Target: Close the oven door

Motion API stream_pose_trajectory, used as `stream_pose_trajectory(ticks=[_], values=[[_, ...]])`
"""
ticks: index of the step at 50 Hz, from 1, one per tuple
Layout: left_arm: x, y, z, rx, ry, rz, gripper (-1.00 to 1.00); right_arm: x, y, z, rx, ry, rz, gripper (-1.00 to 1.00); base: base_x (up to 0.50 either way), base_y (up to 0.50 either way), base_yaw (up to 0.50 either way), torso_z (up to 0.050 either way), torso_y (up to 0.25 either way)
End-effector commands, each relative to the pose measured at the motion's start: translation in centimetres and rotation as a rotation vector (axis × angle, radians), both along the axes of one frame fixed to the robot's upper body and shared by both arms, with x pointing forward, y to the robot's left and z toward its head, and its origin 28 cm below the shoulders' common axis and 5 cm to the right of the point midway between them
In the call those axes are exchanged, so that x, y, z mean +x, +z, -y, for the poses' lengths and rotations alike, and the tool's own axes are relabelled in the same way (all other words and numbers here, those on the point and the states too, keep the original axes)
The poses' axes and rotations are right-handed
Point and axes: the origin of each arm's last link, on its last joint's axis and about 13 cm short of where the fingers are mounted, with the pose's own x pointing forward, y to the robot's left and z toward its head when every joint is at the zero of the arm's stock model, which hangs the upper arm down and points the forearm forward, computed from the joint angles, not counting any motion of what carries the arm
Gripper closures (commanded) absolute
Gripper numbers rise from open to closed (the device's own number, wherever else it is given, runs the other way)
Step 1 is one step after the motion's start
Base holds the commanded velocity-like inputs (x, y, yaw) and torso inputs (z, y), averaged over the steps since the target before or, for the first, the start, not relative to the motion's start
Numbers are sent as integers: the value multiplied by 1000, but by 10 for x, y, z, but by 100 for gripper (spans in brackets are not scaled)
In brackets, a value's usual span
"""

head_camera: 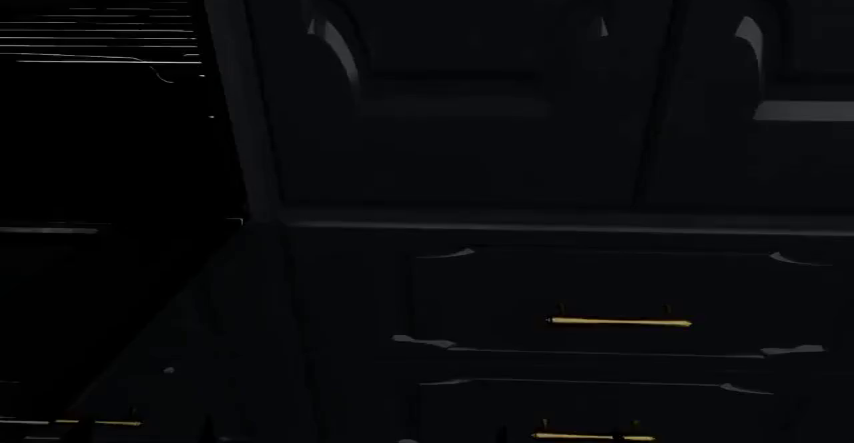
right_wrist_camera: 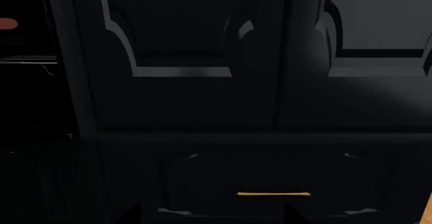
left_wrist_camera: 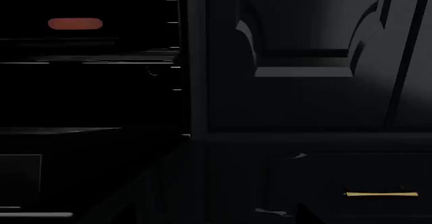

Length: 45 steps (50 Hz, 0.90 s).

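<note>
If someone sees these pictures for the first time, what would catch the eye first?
Almost everything is very dark, so the few bright spots stand out: the slim gold bar handles on the navy drawer fronts at the lower right of the head view. In the left wrist view, an orange-red oval glow shows inside the open oven cavity, above the pale lines of a wire rack. Tall panelled cabinet doors fill the rest.

Glossy dark panelled cabinet doors (right_wrist_camera: 182, 42), shiny gold metal drawer handle (head_camera: 619, 321), thin bright wire rack (left_wrist_camera: 101, 58).
</note>
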Motion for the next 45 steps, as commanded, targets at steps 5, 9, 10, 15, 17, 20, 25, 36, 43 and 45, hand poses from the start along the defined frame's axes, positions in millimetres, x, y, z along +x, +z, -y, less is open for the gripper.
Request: stream_pose_trajectory(ticks=[5,9,10,15,17,20,25,36,43,45], values=[[0,0,0,71,25,80,-100,-2,0,0,-7,5,9,-100,0,0,0,0,0],[-2,-4,-1,30,18,28,-100,-1,0,-2,-26,11,6,-100,0,0,0,0,0],[-3,-3,-1,19,13,24,-100,-1,1,-2,-36,11,8,-100,0,0,0,0,0],[-3,-4,-1,33,21,28,-100,0,0,-2,-40,6,17,-100,-47,0,0,0,0],[-4,-4,-1,34,19,31,-100,-1,1,-3,-49,10,20,-100,-312,0,0,0,0],[-3,-5,-2,36,24,30,-100,-3,1,-2,-45,7,23,-100,-311,0,0,0,0],[-4,-6,-1,49,22,36,-100,-3,-2,-2,-47,8,21,-100,-313,0,0,0,0],[-2,-10,-1,60,28,34,-100,-5,-6,1,-41,-4,13,-100,-281,0,0,0,0],[-2,-9,-1,60,25,39,-100,-4,-6,1,-48,0,17,-100,-241,0,0,0,0],[-2,-10,-1,57,22,34,-100,-4,-6,1,-50,3,17,-100,-172,0,0,0,0]])
